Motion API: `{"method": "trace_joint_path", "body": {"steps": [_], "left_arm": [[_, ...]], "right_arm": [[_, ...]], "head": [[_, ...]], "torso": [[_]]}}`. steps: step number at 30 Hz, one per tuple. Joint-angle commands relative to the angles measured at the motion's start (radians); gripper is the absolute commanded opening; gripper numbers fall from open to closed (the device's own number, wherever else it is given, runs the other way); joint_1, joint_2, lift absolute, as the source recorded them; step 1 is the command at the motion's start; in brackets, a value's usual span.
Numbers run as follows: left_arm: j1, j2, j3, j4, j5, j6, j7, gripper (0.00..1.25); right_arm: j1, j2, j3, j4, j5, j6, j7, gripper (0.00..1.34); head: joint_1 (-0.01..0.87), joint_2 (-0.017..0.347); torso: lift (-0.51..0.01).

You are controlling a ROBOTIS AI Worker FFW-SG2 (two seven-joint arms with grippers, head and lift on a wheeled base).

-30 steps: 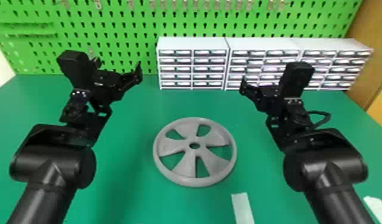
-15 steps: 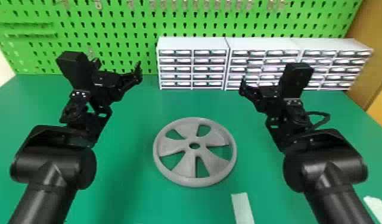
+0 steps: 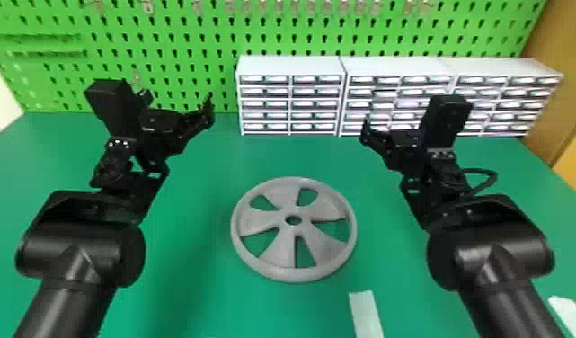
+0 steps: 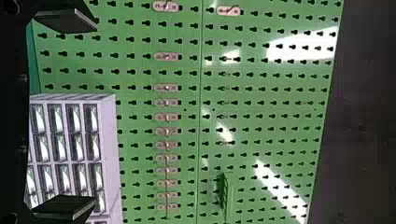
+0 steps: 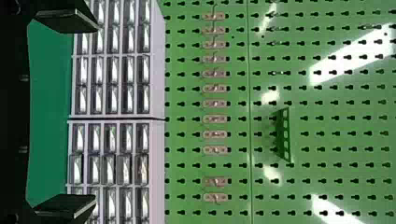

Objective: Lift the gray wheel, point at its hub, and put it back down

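In the head view the gray wheel (image 3: 273,258) lies flat on the green table, its round hub (image 3: 293,211) at the middle. My left gripper (image 3: 206,112) is held above the table, behind and to the left of the wheel. My right gripper (image 3: 367,132) hangs behind and to the right of it, also clear of the wheel. The left wrist view has the left gripper (image 4: 79,114) wide open, nothing between its fingers. Likewise wide apart and holding nothing is the right gripper (image 5: 81,114) in the right wrist view.
White drawer cabinets (image 3: 291,65) line the table's back, against a green pegboard (image 3: 174,67). A pale strip (image 3: 366,314) lies on the table (image 3: 188,292) in front and right of the wheel, another (image 3: 569,312) near the right corner.
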Motion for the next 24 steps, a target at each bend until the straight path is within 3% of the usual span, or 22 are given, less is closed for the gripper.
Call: {"method": "trace_joint_path", "body": {"steps": [1, 24], "left_arm": [[0.001, 0.000, 0.001, 0.000, -0.001, 0.001, 0.000, 1.25], [0.001, 0.000, 0.004, 0.000, -0.002, 0.006, 0.000, 1.25]], "right_arm": [[0.000, 0.000, 0.000, 0.000, 0.000, 0.000, 0.000, 1.31], [0.000, 0.000, 0.000, 0.001, 0.000, 0.000, 0.000, 1.31]], "head": [[0.692, 0.048], [0.692, 0.048]], "torso": [[-0.088], [-0.088]]}}
